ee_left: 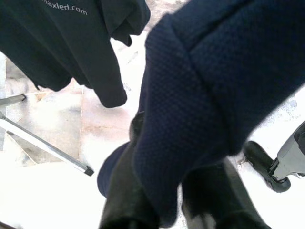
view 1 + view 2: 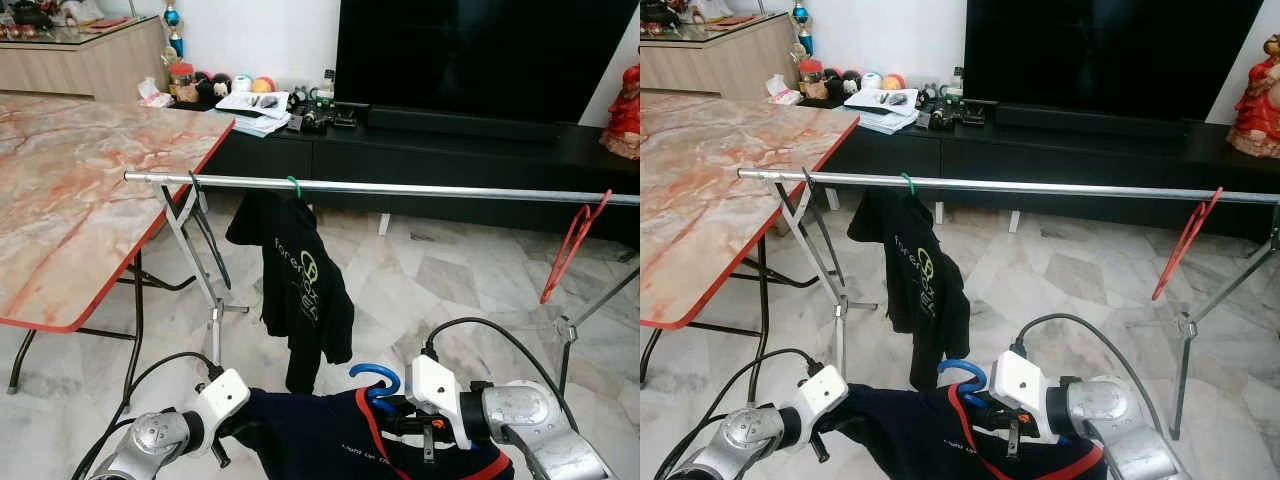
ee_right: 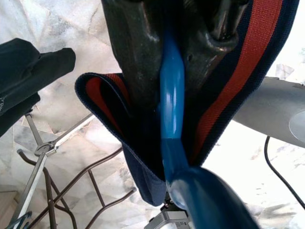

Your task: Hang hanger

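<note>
Where the right gripper (image 3: 167,67) presses its two black fingers together on the neck of the blue hanger (image 2: 377,380), we see the hook standing up just in front of the wrist, with the red-trimmed collar of the navy shirt (image 2: 320,440) wrapped round the shaft. We note that the left gripper (image 1: 167,205) pinches a fold of the same shirt at its shoulder, so the garment is slung between the two arms, low in front of the robot. Above and ahead runs the steel rail (image 2: 420,188), resting on folding legs; it already carries a black T-shirt (image 2: 300,280) on a green hook and, near its right end, an empty red hanger (image 2: 572,250). A marble-patterned table (image 2: 70,200) stands to the left, and a television (image 2: 480,55) sits on a dark cabinet behind. We judge the step in hand to be raising the hanger to the rail. To do it well, we should lift the hook above the bare stretch between the black T-shirt and the red hanger, keep its opening facing the rail, lower it until it seats, and free the shoulder fold only afterwards.
</note>
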### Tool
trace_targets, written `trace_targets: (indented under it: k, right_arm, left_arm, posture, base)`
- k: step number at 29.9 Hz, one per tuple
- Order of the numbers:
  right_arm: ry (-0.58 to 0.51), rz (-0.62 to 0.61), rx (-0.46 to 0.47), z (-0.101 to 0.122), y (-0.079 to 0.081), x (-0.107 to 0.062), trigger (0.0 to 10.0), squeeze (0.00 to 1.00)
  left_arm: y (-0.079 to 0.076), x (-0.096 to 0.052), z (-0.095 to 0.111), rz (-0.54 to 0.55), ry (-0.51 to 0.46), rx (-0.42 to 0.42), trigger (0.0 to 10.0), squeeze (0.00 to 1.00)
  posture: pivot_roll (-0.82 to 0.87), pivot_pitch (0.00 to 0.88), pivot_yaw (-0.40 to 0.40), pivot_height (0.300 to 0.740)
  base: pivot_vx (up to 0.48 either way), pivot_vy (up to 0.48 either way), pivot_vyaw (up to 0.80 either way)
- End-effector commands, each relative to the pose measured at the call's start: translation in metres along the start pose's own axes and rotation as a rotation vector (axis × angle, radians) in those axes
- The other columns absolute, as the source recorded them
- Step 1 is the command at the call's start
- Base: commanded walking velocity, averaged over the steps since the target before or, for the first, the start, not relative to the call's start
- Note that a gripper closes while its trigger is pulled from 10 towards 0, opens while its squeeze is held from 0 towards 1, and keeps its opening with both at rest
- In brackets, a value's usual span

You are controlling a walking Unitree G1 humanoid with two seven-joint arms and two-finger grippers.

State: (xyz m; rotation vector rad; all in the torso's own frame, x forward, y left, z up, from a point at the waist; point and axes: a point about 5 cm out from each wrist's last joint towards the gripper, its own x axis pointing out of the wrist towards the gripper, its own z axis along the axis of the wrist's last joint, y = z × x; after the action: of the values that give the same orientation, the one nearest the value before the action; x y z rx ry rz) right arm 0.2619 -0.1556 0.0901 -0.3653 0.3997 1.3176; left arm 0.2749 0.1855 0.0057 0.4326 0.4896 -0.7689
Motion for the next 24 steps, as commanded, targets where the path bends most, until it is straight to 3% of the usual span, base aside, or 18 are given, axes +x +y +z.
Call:
trace_targets:
  k: [1, 19, 24]
  right_arm:
    - [-0.017, -0.018, -0.021, 0.006, -0.004, -0.005, 10.0, 0.00]
    - [0.020, -0.028, -0.017, -0.002, -0.004, -0.007, 10.0, 0.00]
    - [0.074, -0.061, -0.017, -0.010, -0.006, -0.010, 10.0, 0.00]
  left_arm:
    - [0.005, -0.003, -0.001, 0.009, 0.012, 0.010, 0.0, 0.00]
    - [0.009, -0.006, -0.002, 0.020, 0.034, 0.034, 0.0, 0.00]
    - [0.016, -0.011, -0.007, 0.074, 0.070, 0.051, 0.0, 0.00]
  posture:
    - [0.13, 0.038, -0.017, 0.740]
    - [0.13, 0.037, -0.014, 0.740]
    - [0.13, 0.036, -0.012, 0.740]
  base:
    - [0.000, 0.000, 0.00]
    - [0.000, 0.000, 0.00]
    - [0.000, 0.000, 0.00]
